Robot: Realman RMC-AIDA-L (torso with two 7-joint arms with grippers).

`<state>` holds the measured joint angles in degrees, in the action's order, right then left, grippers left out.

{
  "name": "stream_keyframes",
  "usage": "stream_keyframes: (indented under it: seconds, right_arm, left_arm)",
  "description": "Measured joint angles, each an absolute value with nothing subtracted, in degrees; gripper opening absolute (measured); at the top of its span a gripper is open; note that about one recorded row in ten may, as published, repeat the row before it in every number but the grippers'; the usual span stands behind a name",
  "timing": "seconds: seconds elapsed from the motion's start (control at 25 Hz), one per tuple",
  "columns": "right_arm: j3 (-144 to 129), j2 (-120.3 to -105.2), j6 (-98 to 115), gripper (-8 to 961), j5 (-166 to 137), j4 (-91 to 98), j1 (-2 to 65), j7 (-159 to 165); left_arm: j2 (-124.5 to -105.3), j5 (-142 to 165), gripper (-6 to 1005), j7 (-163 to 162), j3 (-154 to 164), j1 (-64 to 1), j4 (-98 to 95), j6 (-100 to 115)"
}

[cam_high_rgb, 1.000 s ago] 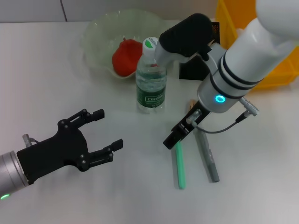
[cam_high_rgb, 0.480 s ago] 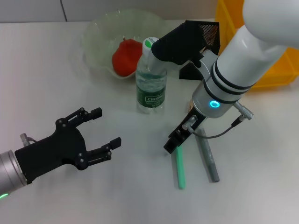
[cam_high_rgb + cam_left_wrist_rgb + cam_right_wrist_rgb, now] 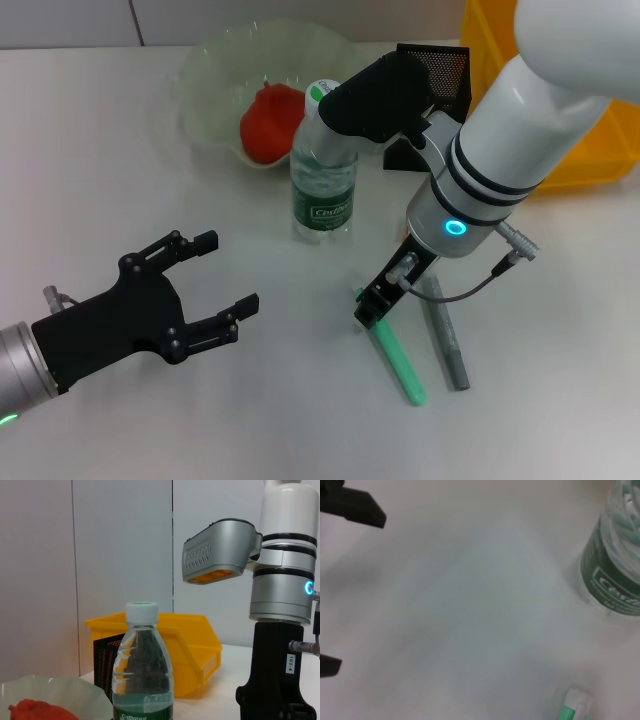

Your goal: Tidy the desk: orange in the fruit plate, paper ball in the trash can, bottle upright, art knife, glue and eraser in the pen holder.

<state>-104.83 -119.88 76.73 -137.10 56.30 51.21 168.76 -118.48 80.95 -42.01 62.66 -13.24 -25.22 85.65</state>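
Note:
My right gripper [image 3: 377,303] is down at the table on the upper end of a green glue stick [image 3: 398,358], which lies slanted next to a grey art knife [image 3: 445,345]. The stick's white-tipped end shows in the right wrist view [image 3: 571,708]. The bottle [image 3: 323,190] stands upright behind it. The orange [image 3: 270,120] lies in the fruit plate [image 3: 205,65]. The black mesh pen holder [image 3: 440,68] and the yellow trash can [image 3: 595,150] stand at the back right. My left gripper [image 3: 230,272] is open and empty at the front left. The eraser and the paper ball are out of view.
The left wrist view shows the bottle [image 3: 142,670], the trash can [image 3: 192,645], the pen holder [image 3: 104,660] and my right arm [image 3: 282,595]. White table surface lies between the two grippers.
The green glue stick has swung: its lower end moved right and it now lies slanted. My right gripper shifted slightly at its upper end. The left arm has barely moved.

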Motion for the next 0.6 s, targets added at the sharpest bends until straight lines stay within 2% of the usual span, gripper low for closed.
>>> stream_keyframes:
  seconds: [0.08,0.48,0.6]
  right_arm:
    - [-104.84,-119.88,76.83,343,-137.08,56.29,51.22,168.75]
    - [-106.01,-119.88,77.49,267,-136.24,56.18,51.4,168.58]
    - [-106.68,-119.88,77.57,203,-135.92,55.53,51.96,168.57]
  left_arm:
    - [-118.47,80.95,852,-42.01,62.66,-13.37,-25.22,85.6]
    - [-118.47,80.95,853,-42.01,62.66,-13.57,-25.22,85.6]
    - [-118.47,80.95,853,-42.01,62.66,-13.62,-25.22,85.6]
